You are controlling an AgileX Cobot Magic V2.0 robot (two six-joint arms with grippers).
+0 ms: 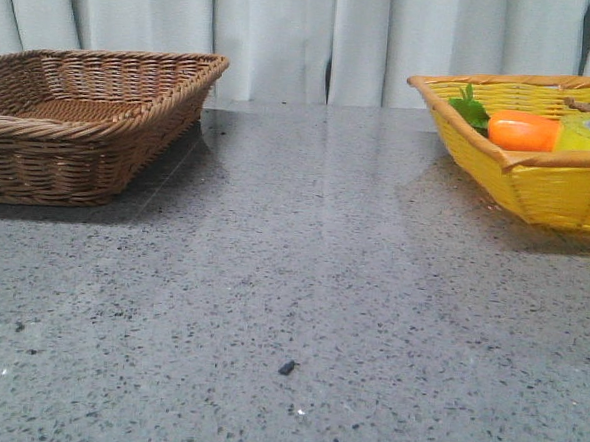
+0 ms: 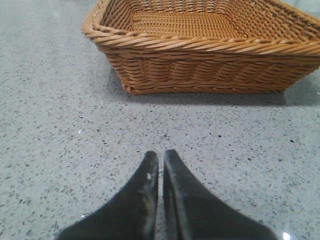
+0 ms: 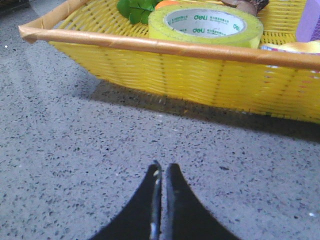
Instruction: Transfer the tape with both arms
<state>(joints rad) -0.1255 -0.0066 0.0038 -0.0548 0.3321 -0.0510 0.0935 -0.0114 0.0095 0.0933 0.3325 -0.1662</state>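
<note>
- Over in the yellow basket point(image 3: 165, 75), the tape point(image 3: 206, 25) lies flat, core hole up, beside the carrot point(image 1: 522, 130) and some green leaves point(image 3: 136, 8).
- Right gripper point(image 3: 161, 172) hangs low over the table point(image 1: 301, 282) just outside that basket, fingers pressed together, holding nothing.
- Left gripper point(image 2: 160, 159) is likewise closed and empty, facing the brown basket point(image 2: 210, 55).
- Best play, I judge: right fingers spread first, clear the rim, then pinch the roll's wall through the core.

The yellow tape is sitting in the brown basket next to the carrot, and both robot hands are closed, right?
Not quite. The tape sits in the yellow basket, not the brown basket. The right wrist view shows it best, and the front view shows it beside the carrot. The rest is right: the left gripper and right gripper are both closed.
</note>
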